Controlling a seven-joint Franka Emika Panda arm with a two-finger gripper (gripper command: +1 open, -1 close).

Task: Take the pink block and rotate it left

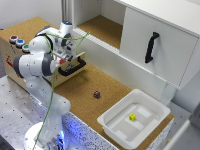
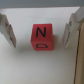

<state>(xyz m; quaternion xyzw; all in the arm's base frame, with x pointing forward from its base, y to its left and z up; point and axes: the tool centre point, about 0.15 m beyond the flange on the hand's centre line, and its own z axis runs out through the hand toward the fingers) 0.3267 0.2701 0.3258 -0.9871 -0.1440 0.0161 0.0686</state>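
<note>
In the wrist view the pink block (image 2: 41,38) is a red-pink cube with a black letter N on its top face, resting on a pale surface. My gripper (image 2: 40,42) is open, one finger (image 2: 8,31) on each side of the block with a gap between each finger and the cube. In the exterior view the gripper (image 1: 67,52) hangs over the wooden box at the exterior view's left. A small red patch (image 1: 62,61) shows just below the hand and may be the block.
The wooden box (image 1: 75,60) has a black handle (image 1: 73,68) and coloured buttons (image 1: 17,41) on top. A dark small block (image 1: 96,94) lies on the cork table. A white tray (image 1: 112,125) holds a yellow block (image 1: 132,117). A white cabinet with a black handle (image 1: 151,47) stands behind.
</note>
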